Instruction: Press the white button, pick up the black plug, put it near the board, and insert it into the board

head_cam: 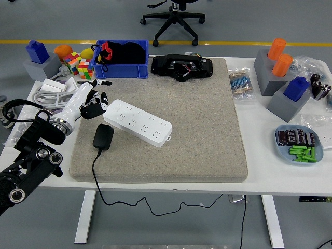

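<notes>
A white power strip [138, 122] lies slanted on the grey mat [207, 119], left of centre. Just below its left end rests the black plug [102, 137], with its cable trailing down off the table's front. My left hand [95, 104] hovers at the strip's upper-left end, a little above the plug, with its fingers loosely spread and holding nothing. Which part of the strip is the white button I cannot make out.
A blue bin [122, 59] holding black items and a black device [181, 67] sit at the mat's back edge. Colourful cubes [79, 65] and another white strip [52, 93] lie far left. Grey blocks with orange [279, 57] and blue [295, 88] pieces and a plate [299, 144] stand right.
</notes>
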Action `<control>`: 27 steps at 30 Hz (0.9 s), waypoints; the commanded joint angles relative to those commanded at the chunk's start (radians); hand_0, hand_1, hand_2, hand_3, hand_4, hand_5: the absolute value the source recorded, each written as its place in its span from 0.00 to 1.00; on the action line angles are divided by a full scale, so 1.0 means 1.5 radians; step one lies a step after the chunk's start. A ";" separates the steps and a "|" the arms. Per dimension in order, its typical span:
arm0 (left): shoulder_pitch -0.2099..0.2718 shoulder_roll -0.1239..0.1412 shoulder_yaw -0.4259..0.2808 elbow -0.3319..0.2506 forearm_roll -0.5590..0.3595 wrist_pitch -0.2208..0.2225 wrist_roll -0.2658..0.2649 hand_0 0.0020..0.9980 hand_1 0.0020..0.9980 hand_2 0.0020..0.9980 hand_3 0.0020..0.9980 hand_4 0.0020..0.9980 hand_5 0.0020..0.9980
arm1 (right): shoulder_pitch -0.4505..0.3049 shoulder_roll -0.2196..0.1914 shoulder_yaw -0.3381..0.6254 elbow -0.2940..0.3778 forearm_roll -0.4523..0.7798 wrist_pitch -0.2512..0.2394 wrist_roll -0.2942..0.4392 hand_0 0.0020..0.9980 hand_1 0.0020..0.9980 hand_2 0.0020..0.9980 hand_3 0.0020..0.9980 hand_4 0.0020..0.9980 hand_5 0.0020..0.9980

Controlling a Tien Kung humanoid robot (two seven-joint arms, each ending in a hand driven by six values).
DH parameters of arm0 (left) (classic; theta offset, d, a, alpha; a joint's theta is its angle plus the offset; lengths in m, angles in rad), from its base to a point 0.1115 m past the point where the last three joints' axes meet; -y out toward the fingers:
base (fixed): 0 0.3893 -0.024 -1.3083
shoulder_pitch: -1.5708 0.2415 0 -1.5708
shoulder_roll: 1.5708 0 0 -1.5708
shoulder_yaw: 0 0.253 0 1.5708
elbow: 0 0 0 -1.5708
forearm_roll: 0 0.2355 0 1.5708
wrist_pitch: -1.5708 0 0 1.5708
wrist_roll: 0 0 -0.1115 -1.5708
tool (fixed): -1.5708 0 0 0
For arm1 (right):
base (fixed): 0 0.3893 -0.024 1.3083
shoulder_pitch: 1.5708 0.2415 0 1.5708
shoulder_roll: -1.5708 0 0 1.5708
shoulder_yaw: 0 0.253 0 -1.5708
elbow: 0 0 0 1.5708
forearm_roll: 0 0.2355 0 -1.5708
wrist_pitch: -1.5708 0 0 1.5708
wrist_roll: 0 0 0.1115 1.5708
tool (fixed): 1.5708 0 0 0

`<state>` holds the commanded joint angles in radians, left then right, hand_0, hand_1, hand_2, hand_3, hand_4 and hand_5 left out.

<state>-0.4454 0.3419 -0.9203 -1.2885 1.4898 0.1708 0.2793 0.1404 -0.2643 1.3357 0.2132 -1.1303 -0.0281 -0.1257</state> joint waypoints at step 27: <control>-0.179 0.029 0.220 0.104 -0.054 -0.084 0.090 0.00 0.00 0.11 0.77 0.00 0.00 | -0.002 -0.003 0.003 -0.002 0.002 0.001 -0.001 0.62 0.60 0.60 0.59 0.66 0.41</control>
<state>-0.7146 0.3861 -0.5904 -1.1319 1.4087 0.0447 0.4145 0.1381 -0.2695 1.3396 0.2102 -1.1271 -0.0261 -0.1273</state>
